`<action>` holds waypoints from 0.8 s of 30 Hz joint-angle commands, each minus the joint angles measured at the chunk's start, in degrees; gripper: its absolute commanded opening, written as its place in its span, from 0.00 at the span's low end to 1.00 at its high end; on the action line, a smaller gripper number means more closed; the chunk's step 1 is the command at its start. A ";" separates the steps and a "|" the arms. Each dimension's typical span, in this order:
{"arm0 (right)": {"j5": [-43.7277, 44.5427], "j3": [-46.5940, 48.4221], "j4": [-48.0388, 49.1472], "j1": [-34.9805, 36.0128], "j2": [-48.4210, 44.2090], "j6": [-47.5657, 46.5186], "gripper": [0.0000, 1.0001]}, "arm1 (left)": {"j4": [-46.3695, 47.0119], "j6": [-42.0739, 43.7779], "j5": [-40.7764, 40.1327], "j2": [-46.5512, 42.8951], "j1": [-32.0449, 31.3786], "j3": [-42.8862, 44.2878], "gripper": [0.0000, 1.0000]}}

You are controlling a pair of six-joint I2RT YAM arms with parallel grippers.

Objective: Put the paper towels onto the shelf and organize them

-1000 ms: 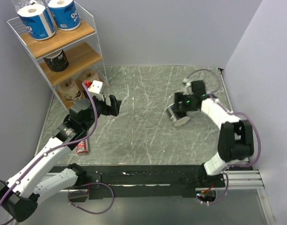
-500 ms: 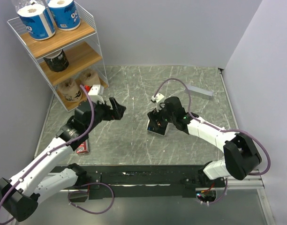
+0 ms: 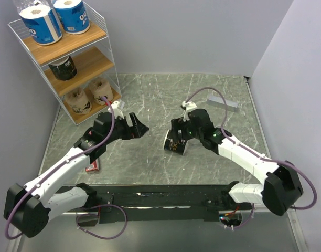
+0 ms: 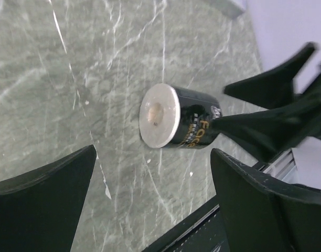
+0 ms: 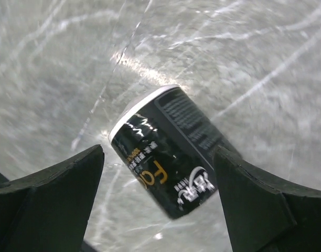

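The white wire shelf (image 3: 91, 62) stands at the back left. Two blue-wrapped rolls (image 3: 42, 23) are on its top board, one black-wrapped roll (image 3: 63, 67) on the middle board, two tan rolls (image 3: 79, 101) on the bottom board. A second black-wrapped roll (image 3: 174, 146) lies on its side mid-table; it also shows in the left wrist view (image 4: 186, 123) and the right wrist view (image 5: 176, 131). My right gripper (image 3: 177, 134) (image 5: 159, 152) is open and just above this roll, its fingers clear of it. My left gripper (image 3: 141, 125) (image 4: 152, 157) is open and empty, just left of the roll.
A flat red box (image 3: 92, 167) lies near the table's front left, partly under my left arm. A small grey block (image 3: 223, 102) lies at the back right. The grey marble table is walled at the back and both sides.
My right gripper has brought the black roll from the right side leftwards to the middle of the table. My left gripper has moved right, away from the shelf, towards the roll.
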 commanded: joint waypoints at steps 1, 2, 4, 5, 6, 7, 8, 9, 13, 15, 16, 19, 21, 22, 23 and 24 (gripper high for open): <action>4.24 -1.04 -4.16 -0.35 -5.55 13.22 0.93 | 0.54 1.63 3.48 3.48 0.42 5.48 0.96; 4.14 -2.36 -3.63 -0.61 -6.87 14.10 0.94 | -2.00 2.78 3.31 3.83 0.42 6.81 0.96; 2.84 -6.74 -1.27 -0.97 -11.95 16.48 0.95 | -4.30 6.37 1.74 4.18 0.68 10.23 0.96; 2.48 -8.16 -0.39 -2.10 -13.55 16.75 0.96 | -5.35 7.53 1.20 4.10 0.68 11.21 0.97; 2.30 -9.22 0.67 -2.72 -15.05 16.66 0.96 | -7.10 8.67 0.85 4.10 0.85 12.09 0.96; 2.21 -10.62 1.03 -3.25 -17.15 16.66 0.96 | -8.16 10.68 0.59 4.01 0.94 13.93 0.96; 1.51 -11.25 1.55 -4.38 -18.04 16.57 0.96 | -8.70 11.75 0.76 3.92 0.94 14.55 0.97; 0.03 -11.77 2.17 -5.09 -18.74 17.01 0.96 | -9.40 12.89 0.93 3.83 1.03 15.17 0.96; -5.51 -16.68 5.58 -6.94 -22.25 20.17 0.97 | -11.33 19.82 -1.78 4.18 1.03 17.37 0.96; -8.24 -20.37 8.83 -8.08 -23.76 22.18 0.97 | -11.60 20.37 -3.90 4.18 1.03 17.02 0.97; -8.94 -21.44 10.07 -8.17 -24.98 22.89 0.96 | -9.60 20.46 -3.55 3.84 0.95 14.85 0.97; -10.97 -24.16 14.47 -8.96 -25.52 23.25 0.96 | -4.07 20.37 -0.83 2.08 0.94 8.53 0.97; -11.85 -25.22 16.14 -9.84 -24.99 22.38 0.96 | -5.97 21.51 -2.12 1.90 0.68 8.14 0.96; -11.68 -25.66 16.41 -10.63 -25.17 22.29 0.97 | -7.02 21.95 -3.45 1.99 0.42 8.93 0.96; -12.55 -26.19 17.11 -11.25 -25.25 22.37 0.97 | -6.94 22.04 -4.33 1.46 -0.02 8.76 0.96; -13.86 -27.67 19.72 -11.95 -25.34 22.98 0.97 | -6.51 22.13 -3.99 1.20 0.06 8.50 0.96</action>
